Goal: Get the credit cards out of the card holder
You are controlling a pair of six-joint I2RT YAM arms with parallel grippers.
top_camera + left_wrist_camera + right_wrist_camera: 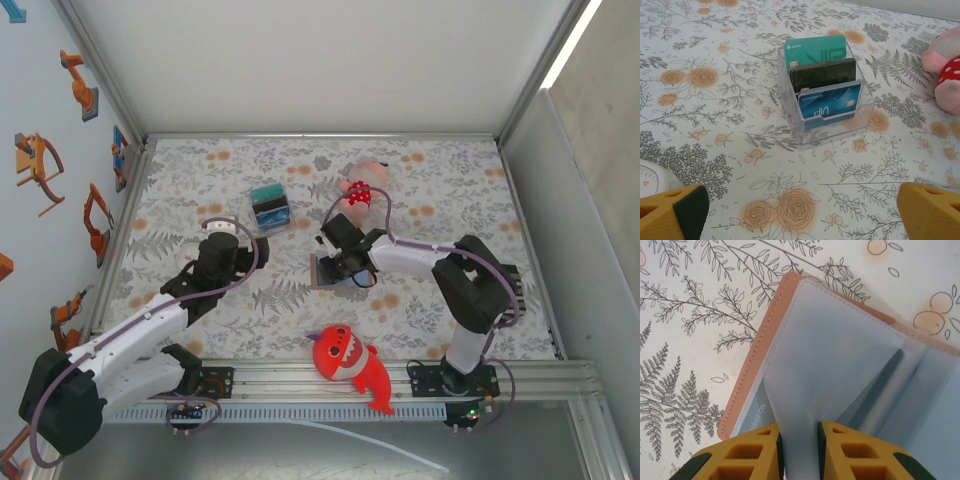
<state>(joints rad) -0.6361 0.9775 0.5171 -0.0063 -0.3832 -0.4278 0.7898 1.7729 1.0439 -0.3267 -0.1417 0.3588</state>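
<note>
A counter (455,195) covered in a white cloth printed with grey ferns and orange roses sits inside a booth. The back wall (300,60) is plain white. The wall on the left carries orange robot-arm stickers (40,165). A metal rail (290,378) runs along the near edge.

Toward the far left of the counter stands a clear stand (268,207) (790,95) holding three upright cards (822,82): teal at the back, black in the middle, blue in front. A pink plush (362,183) (946,65) lies near the far middle, to the right of the stand and apart from it. A red shark plush (345,362) lies on the near edge, partly on the rail.

The tan card holder (324,272) (752,360) lies open and flat at the middle of the counter. The right hand (347,262) (799,440) is over it, its fingers narrowed to a pinch on a frosted inner sleeve (830,360) that it lifts clear of the cover. Under that sleeve a pale card (756,416) with printed digits shows at the holder's edge.

The left hand (232,232) (800,217) hangs spread wide and holding nothing, near the clear stand on its near side and facing it.
</note>
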